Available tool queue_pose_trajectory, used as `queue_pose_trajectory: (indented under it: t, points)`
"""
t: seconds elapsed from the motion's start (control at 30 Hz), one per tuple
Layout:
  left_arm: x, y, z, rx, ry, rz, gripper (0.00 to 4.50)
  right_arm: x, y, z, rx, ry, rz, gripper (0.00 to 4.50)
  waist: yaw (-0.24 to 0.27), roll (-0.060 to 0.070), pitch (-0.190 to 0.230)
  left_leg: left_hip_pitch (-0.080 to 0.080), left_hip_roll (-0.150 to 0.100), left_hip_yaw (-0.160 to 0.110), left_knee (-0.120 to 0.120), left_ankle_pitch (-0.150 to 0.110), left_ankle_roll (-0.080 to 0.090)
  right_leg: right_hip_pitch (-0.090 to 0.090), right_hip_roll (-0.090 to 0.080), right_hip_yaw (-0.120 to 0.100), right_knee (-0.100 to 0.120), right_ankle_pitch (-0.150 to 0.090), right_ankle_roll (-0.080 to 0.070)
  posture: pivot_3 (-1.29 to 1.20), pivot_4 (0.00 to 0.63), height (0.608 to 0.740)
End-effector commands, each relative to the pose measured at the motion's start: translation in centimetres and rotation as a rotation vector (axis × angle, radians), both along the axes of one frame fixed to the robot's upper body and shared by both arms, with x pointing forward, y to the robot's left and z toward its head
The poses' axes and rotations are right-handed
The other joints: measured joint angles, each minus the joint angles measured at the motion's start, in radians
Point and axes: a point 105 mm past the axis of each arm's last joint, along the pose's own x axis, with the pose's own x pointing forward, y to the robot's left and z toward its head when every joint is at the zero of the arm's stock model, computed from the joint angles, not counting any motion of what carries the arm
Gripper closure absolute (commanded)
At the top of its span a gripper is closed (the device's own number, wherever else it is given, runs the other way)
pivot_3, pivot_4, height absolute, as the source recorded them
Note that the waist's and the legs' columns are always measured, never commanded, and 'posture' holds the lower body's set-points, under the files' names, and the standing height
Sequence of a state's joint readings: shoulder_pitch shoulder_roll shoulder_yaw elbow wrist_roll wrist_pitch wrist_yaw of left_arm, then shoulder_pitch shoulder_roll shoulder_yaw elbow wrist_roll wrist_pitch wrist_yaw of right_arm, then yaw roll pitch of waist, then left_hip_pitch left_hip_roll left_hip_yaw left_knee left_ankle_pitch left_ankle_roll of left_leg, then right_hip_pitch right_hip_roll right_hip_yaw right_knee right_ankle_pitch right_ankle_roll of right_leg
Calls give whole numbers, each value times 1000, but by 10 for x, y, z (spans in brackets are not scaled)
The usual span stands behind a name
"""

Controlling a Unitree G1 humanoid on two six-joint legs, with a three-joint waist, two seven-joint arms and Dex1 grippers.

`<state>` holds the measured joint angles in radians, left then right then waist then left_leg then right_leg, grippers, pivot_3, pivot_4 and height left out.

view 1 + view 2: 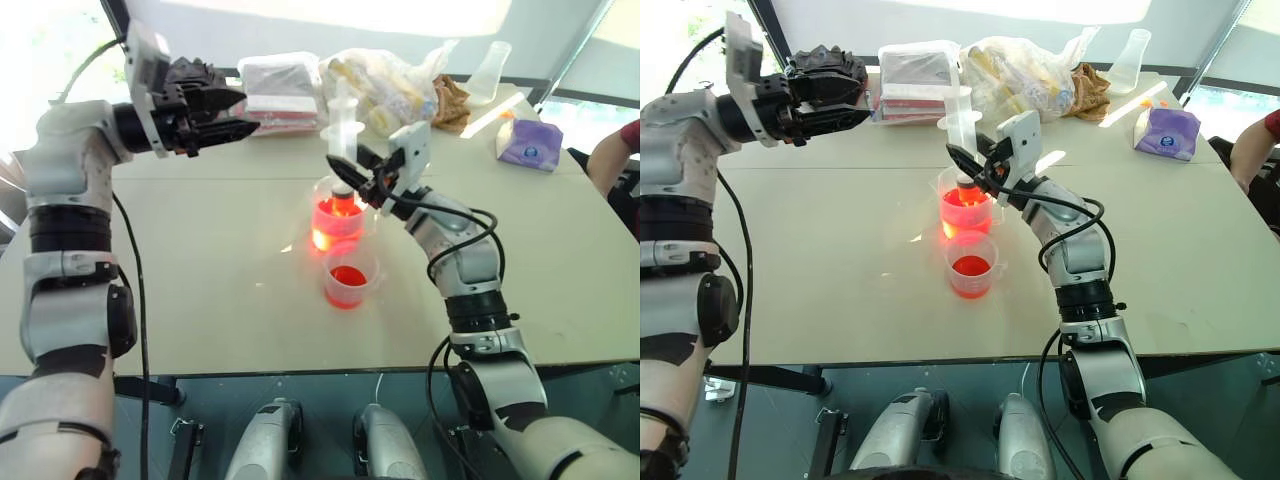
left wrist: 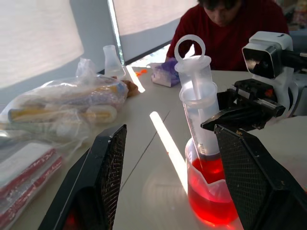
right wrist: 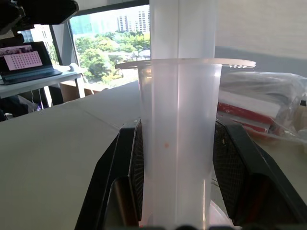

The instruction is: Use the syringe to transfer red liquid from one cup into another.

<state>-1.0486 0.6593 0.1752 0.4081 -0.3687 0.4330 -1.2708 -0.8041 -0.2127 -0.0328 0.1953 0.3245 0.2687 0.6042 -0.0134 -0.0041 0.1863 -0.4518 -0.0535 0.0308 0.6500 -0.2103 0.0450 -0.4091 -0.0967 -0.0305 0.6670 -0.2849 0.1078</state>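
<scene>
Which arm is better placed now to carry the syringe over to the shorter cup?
The right. Its claw is shut on the syringe, which stands upright with its tip in the taller beaker, and the shorter cup sits just beside that. The left claw is open, holds nothing, and is off to the side.

Red liquid point(image 1: 338, 222) glows orange-red in both clear cups; the counter point(image 1: 200, 270) is beige; the far-right tissue pack point(image 1: 530, 143) is purple.

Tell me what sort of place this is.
Probably an office or lab room set up for a trial: a plain beige table by big windows, a clear conical flask, and a dark laptop on a side desk.
</scene>
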Motion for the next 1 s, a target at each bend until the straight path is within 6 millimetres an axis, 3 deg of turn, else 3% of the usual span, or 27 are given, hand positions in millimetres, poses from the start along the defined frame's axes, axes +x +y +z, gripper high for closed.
queue_pose_trajectory:
  t: [0.03, 0.17, 0.3, 0.53, 0.73, 1.0]
  points:
    - [-16, -2, 9, -87, -32, 16, 1446, -15, -9, 56, 55, -160, -8, 3012, 0, 0, 0, 0, 0, 0, 0, 0, 0, 0, -1, 0, 0, 0, 0, 0, 150, 740]
    - [-26, -8, 1, -112, -18, 24, 1446, -39, -15, 85, 98, -197, 35, 3012, 1, 0, 0, 0, 0, -1, 0, 0, -1, 0, -1, 0, 0, 0, 0, 0, 150, 740]
    - [-30, -11, -3, -120, -5, 22, 1446, -66, -16, 94, 132, -158, 92, 3012, 1, 0, 0, 0, 0, -1, -1, 0, -1, 0, -1, 0, 0, 0, 0, 0, 150, 740]
    - [-24, -21, -1, -111, -15, -11, 1446, -105, -7, 62, 111, -28, 138, 3012, 3, 0, 0, 2, 0, 0, -2, 0, -1, 2, -1, 1, -1, 0, 0, 0, 150, 740]
    - [-19, -42, 14, -108, -45, -119, 1446, -111, -7, 38, 107, 51, 126, 3012, 4, -1, -1, 2, 0, 0, -1, 0, 0, 3, -1, 1, -2, 0, 0, 0, 150, 740]
    - [-15, -80, 47, -94, -127, -293, 1446, -113, -2, 27, 109, 84, 126, 3012, 5, -1, 0, 2, 0, 0, -1, -1, 3, 3, 0, 0, -2, 0, 0, 0, 150, 740]
